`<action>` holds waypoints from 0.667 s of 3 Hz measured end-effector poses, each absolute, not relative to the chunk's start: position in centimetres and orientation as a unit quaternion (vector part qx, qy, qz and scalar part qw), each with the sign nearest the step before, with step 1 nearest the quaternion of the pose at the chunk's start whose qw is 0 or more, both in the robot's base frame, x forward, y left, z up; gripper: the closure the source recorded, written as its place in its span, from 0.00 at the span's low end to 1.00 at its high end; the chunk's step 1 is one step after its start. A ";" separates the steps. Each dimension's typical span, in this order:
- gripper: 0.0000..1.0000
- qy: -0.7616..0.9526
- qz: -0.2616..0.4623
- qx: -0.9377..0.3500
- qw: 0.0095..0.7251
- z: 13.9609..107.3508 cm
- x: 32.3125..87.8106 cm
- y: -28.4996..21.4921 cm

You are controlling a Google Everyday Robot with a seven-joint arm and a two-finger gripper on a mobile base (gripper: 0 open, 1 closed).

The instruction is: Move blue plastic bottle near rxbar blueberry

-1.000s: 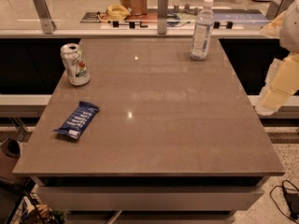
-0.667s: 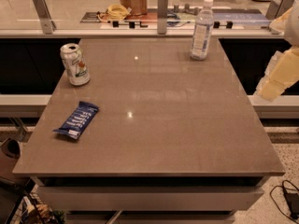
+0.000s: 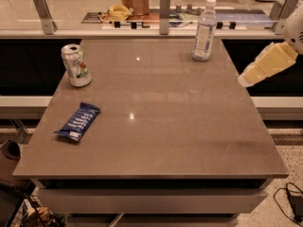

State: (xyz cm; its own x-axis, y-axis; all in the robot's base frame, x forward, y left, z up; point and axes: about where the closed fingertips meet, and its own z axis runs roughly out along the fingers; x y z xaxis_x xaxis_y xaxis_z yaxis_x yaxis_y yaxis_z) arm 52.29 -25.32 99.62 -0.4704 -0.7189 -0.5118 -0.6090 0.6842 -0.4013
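Observation:
The blue plastic bottle [image 3: 205, 30] stands upright near the table's far right edge: clear, with a white cap and a white-bluish label. The rxbar blueberry [image 3: 77, 121], a flat dark blue bar with white lettering, lies near the table's left front. My gripper [image 3: 247, 78] comes in from the right edge of the camera view as a pale yellowish shape. It hangs just off the table's right side, to the right of the bottle and closer to the front. It touches nothing, and the bar lies far to its left.
A short green-and-white soda can [image 3: 76, 65] stands at the table's [image 3: 189, 136] left, behind the bar. A glass-fronted counter with metal posts [image 3: 164, 13], cables and a basket runs behind the table. A cord [image 3: 293, 200] lies on the floor at lower right.
My gripper has moved to the left, closer to the table's right edge and the bottle. The bottle, bar and can have not moved.

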 end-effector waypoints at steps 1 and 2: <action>0.00 0.854 -0.064 -0.334 0.394 99.0 55.9 -24.8; 0.00 0.847 -0.046 -0.303 0.435 98.6 59.3 -23.9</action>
State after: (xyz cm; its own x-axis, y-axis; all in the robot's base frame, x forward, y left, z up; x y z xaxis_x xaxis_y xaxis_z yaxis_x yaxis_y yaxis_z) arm 59.34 -23.95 98.57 -0.4383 -0.5533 -0.7084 -0.4726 0.8122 -0.3419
